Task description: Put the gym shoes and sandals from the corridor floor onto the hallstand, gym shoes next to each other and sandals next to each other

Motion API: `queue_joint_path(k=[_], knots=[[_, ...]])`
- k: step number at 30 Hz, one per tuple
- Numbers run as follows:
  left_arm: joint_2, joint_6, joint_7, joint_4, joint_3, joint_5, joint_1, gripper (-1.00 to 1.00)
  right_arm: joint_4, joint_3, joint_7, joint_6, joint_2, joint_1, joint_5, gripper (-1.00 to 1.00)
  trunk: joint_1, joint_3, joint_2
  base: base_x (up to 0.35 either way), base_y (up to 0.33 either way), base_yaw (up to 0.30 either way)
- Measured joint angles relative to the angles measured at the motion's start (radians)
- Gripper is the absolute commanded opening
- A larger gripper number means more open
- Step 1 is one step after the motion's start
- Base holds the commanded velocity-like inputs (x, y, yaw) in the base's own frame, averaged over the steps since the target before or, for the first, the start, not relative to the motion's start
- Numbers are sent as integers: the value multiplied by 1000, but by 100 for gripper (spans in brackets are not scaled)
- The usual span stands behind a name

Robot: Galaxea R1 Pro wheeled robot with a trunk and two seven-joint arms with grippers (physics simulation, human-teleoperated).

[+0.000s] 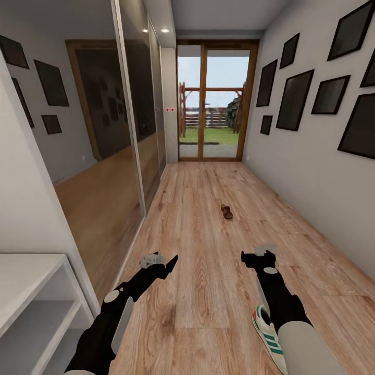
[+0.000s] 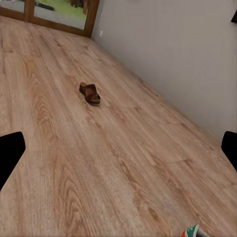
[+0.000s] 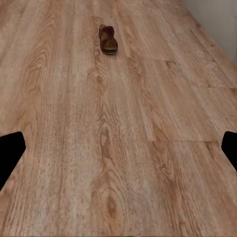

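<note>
One dark brown sandal (image 1: 226, 211) lies alone on the corridor floor (image 1: 203, 291) midway down the hall, well ahead of both arms; it is the same sandal (image 2: 90, 93) (image 3: 108, 40) in both wrist views. A white gym shoe (image 1: 267, 333) with green stripes lies on the floor beside my right forearm, partly hidden by it; a sliver of that gym shoe (image 2: 190, 231) shows in the left wrist view. The white hallstand (image 1: 31, 281) stands at the near left. My left gripper (image 1: 171, 262) (image 2: 118, 153) and right gripper (image 1: 255, 256) (image 3: 118, 153) hover open and hold nothing.
Mirrored sliding wardrobe doors (image 1: 125, 151) line the left side beyond the hallstand. A white wall with dark picture frames (image 1: 312, 99) runs along the right. A wood-framed glass door (image 1: 211, 104) closes the far end.
</note>
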Motion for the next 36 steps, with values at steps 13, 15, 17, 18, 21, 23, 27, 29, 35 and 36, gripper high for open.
queue_joint_path(k=[13,15,17,18,21,23,27,29,35,36], knots=[[2,-1,0,-2,0,0,0,100,-80,235,5,160,-3,0,-250,100,0,0,0,0,0,0],[2,-1,-1,-2,0,1,0,100,-82,240,5,166,-3,0,-264,100,0,0,0,0,0,0],[2,-1,-1,-2,0,1,0,100,-82,241,5,167,-3,0,-269,100,0,0,0,0,0,0],[2,-1,-1,-2,0,1,0,100,-82,242,5,168,-3,0,-270,100,0,0,0,0,0,0],[2,-1,-1,-2,0,1,0,100,-83,244,4,169,-2,0,-272,100,0,0,0,59,0,0],[2,-1,-1,-2,0,1,0,100,-83,244,4,169,-2,0,-272,100,0,0,0,210,0,0],[2,-1,-1,-2,0,1,0,100,-83,244,4,169,-2,0,-273,100,0,0,0,283,0,0],[2,-1,-1,-2,0,1,0,100,-83,244,4,169,-2,0,-273,100,-1,0,0,325,0,0],[0,-1,-1,-2,0,1,0,100,-83,243,4,169,-2,0,-274,100,-1,0,0,338,0,0],[0,-1,-1,-2,0,1,0,100,-83,243,3,169,-2,0,-274,100,-1,0,0,342,0,0]])
